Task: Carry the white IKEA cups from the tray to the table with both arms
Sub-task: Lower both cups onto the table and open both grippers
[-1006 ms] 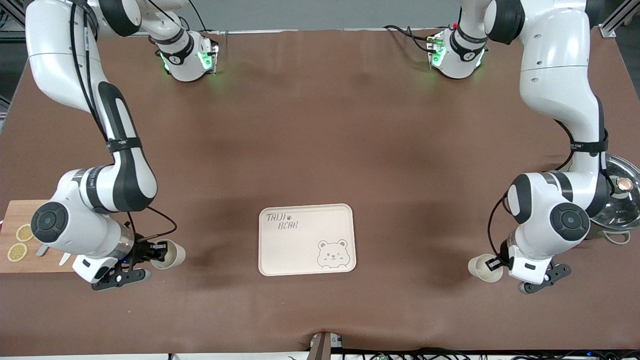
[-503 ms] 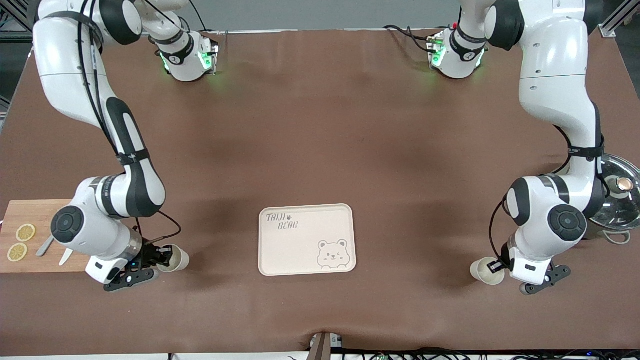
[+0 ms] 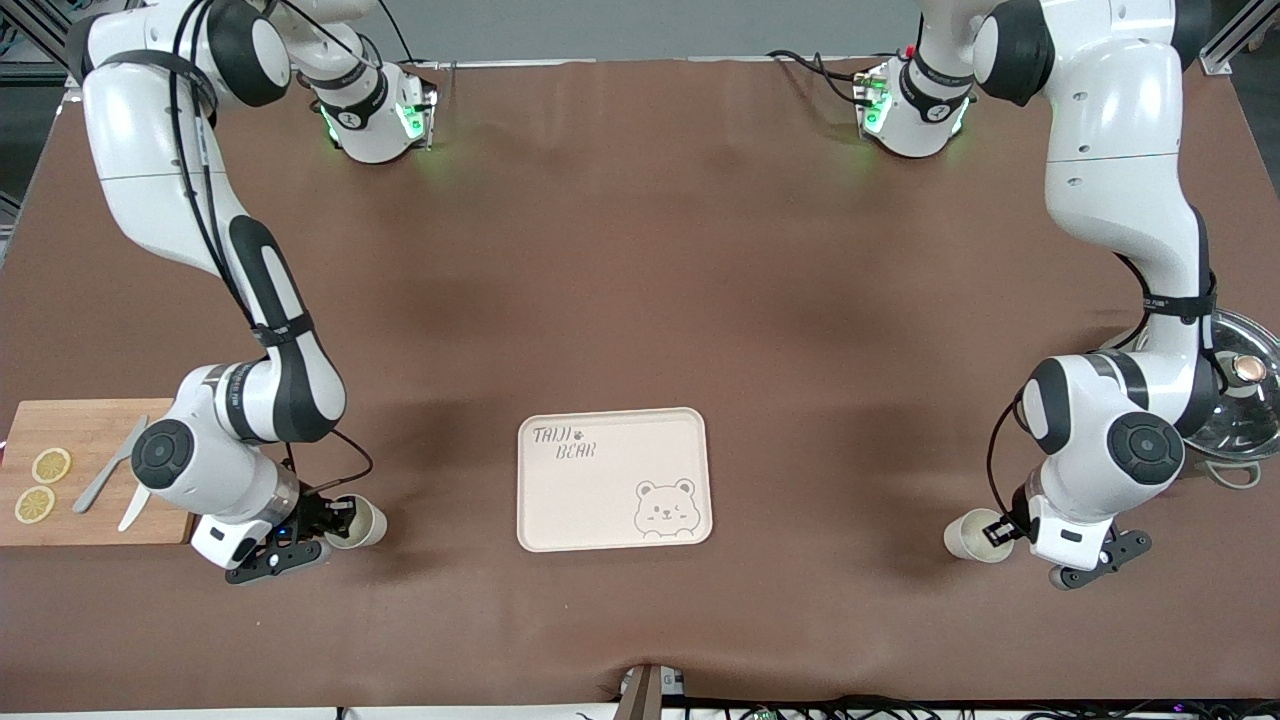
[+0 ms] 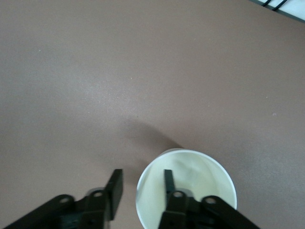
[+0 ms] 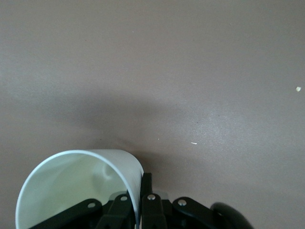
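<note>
Two white cups show. One cup point(image 3: 364, 522) is pinched by its wall in my right gripper point(image 3: 335, 521), low over the table between the cutting board and the tray; in the right wrist view the fingers point(image 5: 147, 187) clamp that cup's point(image 5: 71, 186) wall, with my right gripper point(image 5: 137, 191) shut. The other cup point(image 3: 966, 535) stands toward the left arm's end. My left gripper point(image 3: 994, 533) is open astride its wall: in the left wrist view, one finger point(image 4: 167, 181) is inside the cup point(image 4: 200, 179), the other is outside and apart from it, and my left gripper point(image 4: 141, 180) is over the rim.
The cream bear-printed tray point(image 3: 560, 500) lies at mid table, between the two cups. A wooden cutting board point(image 3: 90, 430) with lemon slices and utensils lies at the right arm's end. A metal pot lid point(image 3: 1240, 400) sits at the left arm's end.
My right gripper has carried its cup toward the tray and a little lower in the front view. My left arm shifted slightly; its cup stayed nearly in place.
</note>
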